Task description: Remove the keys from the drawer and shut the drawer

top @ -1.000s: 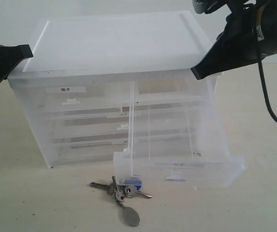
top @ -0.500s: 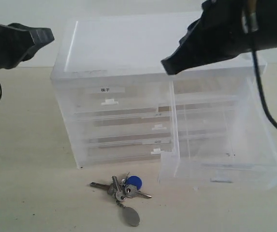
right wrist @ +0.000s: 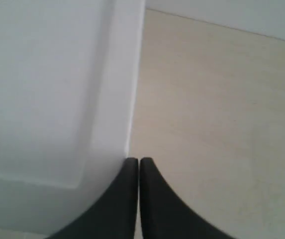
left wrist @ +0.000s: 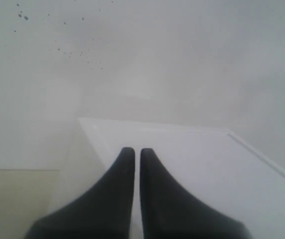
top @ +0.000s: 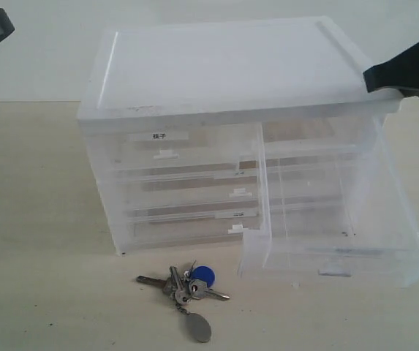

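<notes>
Bench (top: 34, 219): pale beige; it carries everything here.
Cabinet (top: 224, 66): translucent plastic with a white lid, standing on the bench.
Drawer (top: 384, 267): pulled far out of the cabinet's right half, its front low by the bench, with a white tab handle (top: 335, 272).
My right hand (right wrist: 134, 162): fingers pressed together and holding nothing, tips at the lid's right rim; I cannot tell if they touch it.
My left hand (left wrist: 133, 154): narrowed to a thin slit and empty, up off the cabinet's left side.
Keys (top: 183, 287): out of the drawer, lying on the bench just before the cabinet, with a blue cap (top: 203, 276) and a grey tag (top: 199, 328).
Bold label (top: 159, 136): two dark characters on the upper left drawer, too small for me to read.
Faint label (top: 344, 251): on the open drawer's front, unreadable.
</notes>
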